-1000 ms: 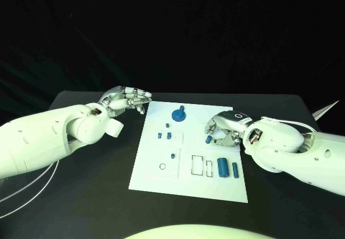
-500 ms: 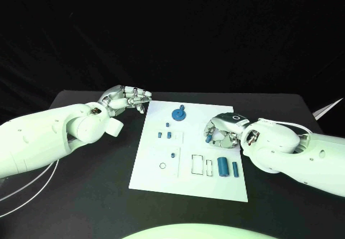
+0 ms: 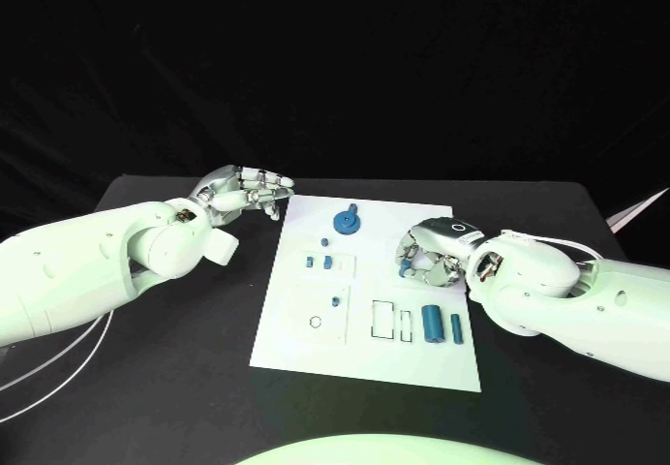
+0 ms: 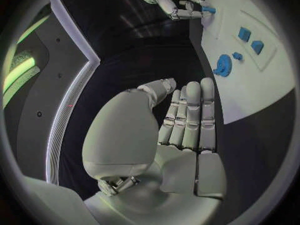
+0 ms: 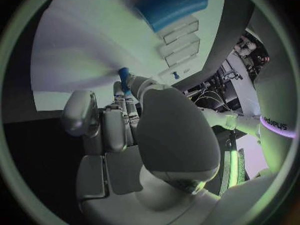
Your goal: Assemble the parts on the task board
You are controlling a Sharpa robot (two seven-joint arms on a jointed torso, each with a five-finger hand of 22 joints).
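The white task board lies mid-table. Toward its far end sits a blue gear, with small blue blocks nearer me. Two blue cylinders lie by the board's right edge. My right hand hovers over that right edge and pinches a small blue peg in its fingertips. The peg shows at the fingertips in the right wrist view, with a large blue cylinder beyond. My left hand hovers off the board's far left corner, fingers straight, holding nothing.
Outlined slots and a small ring mark show on the near half of the board. Black table surrounds the board, with its far edge just behind the hands. The left wrist view shows the gear and my right hand.
My right hand has rolled at the wrist, keeping the small blue peg. The left hand has stayed where it was.
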